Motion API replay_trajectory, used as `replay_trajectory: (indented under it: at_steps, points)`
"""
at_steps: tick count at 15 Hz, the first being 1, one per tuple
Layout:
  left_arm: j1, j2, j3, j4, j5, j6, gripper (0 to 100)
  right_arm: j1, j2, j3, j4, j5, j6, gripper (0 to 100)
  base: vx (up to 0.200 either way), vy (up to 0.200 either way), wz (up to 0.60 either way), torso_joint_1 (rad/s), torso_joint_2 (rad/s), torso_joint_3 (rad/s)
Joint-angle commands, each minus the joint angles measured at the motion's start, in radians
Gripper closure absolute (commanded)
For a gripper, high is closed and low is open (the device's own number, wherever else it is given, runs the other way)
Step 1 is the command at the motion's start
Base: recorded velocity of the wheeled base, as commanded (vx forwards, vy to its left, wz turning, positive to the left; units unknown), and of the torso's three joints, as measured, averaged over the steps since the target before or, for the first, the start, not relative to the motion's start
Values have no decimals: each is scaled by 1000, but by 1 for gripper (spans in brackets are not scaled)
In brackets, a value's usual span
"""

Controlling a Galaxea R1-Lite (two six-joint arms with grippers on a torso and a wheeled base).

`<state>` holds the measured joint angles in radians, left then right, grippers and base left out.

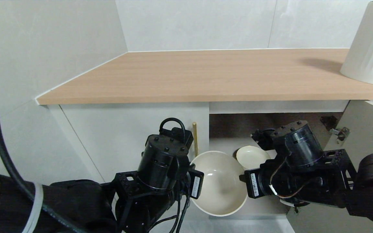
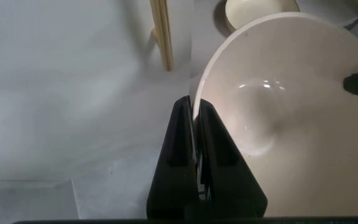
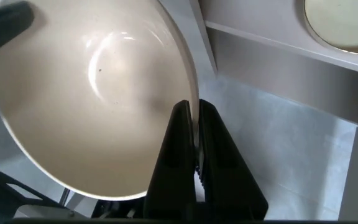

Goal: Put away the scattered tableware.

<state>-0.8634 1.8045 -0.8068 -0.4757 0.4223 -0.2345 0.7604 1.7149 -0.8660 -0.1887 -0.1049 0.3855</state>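
Left gripper [image 2: 193, 107] and right gripper [image 3: 194, 111] clamp the bowl [image 1: 220, 186] (opposite rims).

The bowl [image 1: 219, 184] is cream, the small dish [image 1: 252, 157] pale yellow, the countertop [image 1: 206, 74] wood-grained, the handle [image 1: 195, 139] gold.

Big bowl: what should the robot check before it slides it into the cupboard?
1. Left gripper clamped on the big bowl rim: ok.
2. Right gripper clamped on the opposite rim: ok.
3. Big bowl empty inside: ok.
4. Cupboard door on the robot's right swung open: ok.
5. Enough room on the shelf beside the small dish: cannot tell.
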Motion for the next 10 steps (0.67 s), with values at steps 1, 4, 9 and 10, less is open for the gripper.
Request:
replay_trajectory:
  at_steps: [1,4,9,10]
  points:
    - [0,-1,3,0,3,0,100,0,3,-1,-1,4,-1,100,0,0,0,0,0,0]
    - [0,-1,5,0,3,1,0,2,3,-1,-1,4,-1,100,0,0,0,0,0,0]
    - [0,-24,6,0,4,0,0,-15,28,5,-26,-6,53,100,0,0,0,0,0,0]
    - [1,-33,8,0,4,0,0,-41,38,24,-66,-30,75,100,0,0,0,0,0,0]
